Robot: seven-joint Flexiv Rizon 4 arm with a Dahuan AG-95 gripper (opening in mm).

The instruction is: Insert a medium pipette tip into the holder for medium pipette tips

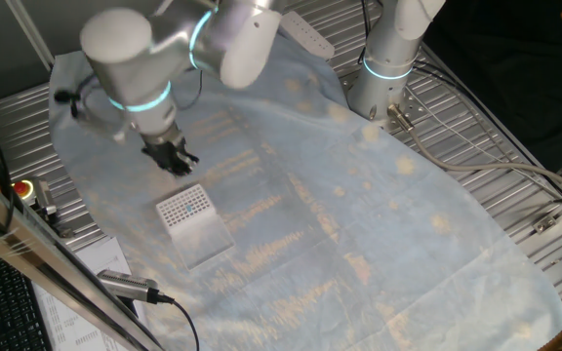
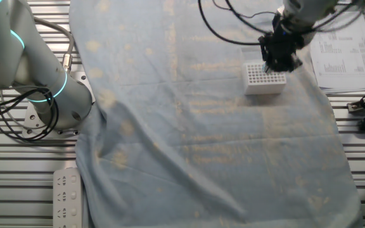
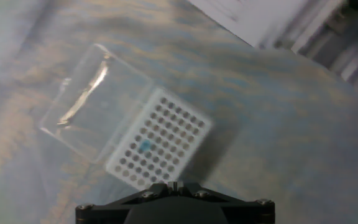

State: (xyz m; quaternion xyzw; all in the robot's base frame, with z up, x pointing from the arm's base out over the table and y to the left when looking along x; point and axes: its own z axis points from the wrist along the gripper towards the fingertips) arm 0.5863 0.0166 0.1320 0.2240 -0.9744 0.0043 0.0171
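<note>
The holder for medium pipette tips (image 1: 185, 208) is a small white box with a grid of holes, lying on the pale cloth with its clear lid (image 1: 206, 241) folded open beside it. It also shows in the other fixed view (image 2: 264, 78) and in the hand view (image 3: 160, 140). One pale blue-teal medium pipette tip (image 3: 146, 147) sits in a hole of the grid. My gripper (image 1: 176, 159) hovers just above the holder's far edge; it also shows in the other fixed view (image 2: 277, 61). In the hand view (image 3: 174, 185) its fingers are pressed together, with no tip visible between them.
A second robot base (image 1: 379, 83) stands at the back of the cloth. Paper sheets (image 2: 344, 57) and a keyboard lie beside the holder. A camera with a cable lies at the near edge. A power strip (image 2: 65, 196) lies off the cloth.
</note>
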